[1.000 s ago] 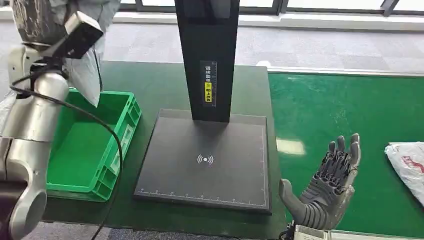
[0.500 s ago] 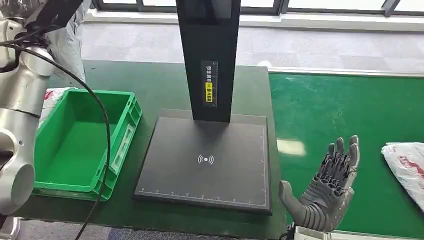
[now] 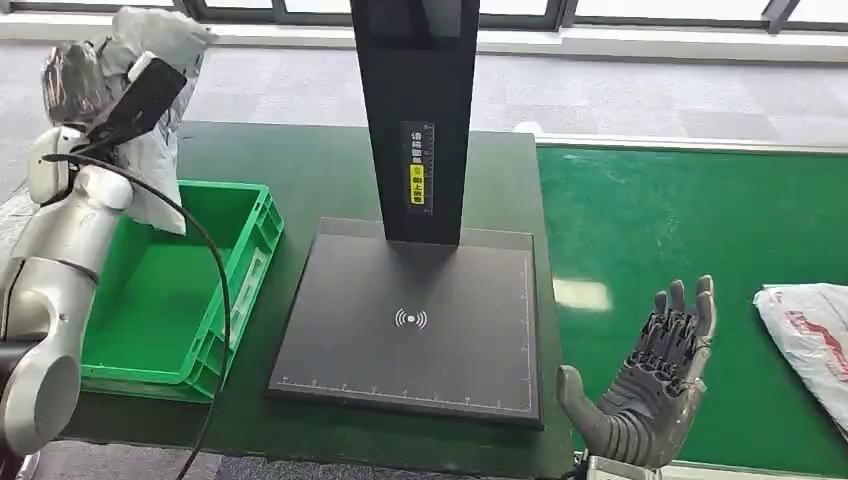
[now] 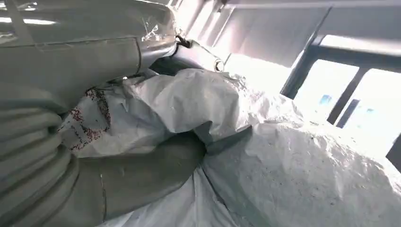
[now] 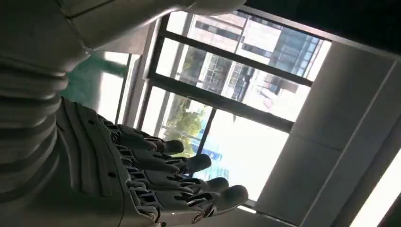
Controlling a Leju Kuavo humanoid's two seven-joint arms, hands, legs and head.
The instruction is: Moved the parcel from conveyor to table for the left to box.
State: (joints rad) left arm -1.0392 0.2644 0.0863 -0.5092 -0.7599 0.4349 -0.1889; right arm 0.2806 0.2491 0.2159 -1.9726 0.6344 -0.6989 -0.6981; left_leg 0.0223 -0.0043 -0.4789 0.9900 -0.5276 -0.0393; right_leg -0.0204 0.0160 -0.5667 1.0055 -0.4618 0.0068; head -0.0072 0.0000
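My left hand [image 3: 72,80] is raised high at the far left and grips a crumpled grey-white parcel [image 3: 160,150], which hangs over the far left corner of the green box [image 3: 262,215]. In the left wrist view the thumb [image 4: 142,175] presses into the parcel [image 4: 283,165]. My right hand [image 3: 655,385] is held palm up with fingers spread over the near edge of the green conveyor [image 3: 650,220], holding nothing; the right wrist view shows the same hand [image 5: 156,179] with its fingers apart. A second white parcel [image 3: 810,335] with red print lies on the conveyor at the right edge.
A black scanner plate [image 3: 410,320] with a tall black post [image 3: 415,110] stands on the dark green table [image 3: 300,160], between the box and the conveyor. The table's front edge runs just below the plate. A cable [image 3: 215,290] hangs from my left arm across the box.
My left arm swung up and to the left with the parcel, then came back down over the box's far left corner. The conveyor parcel has shifted slightly left. The right hand barely moved.
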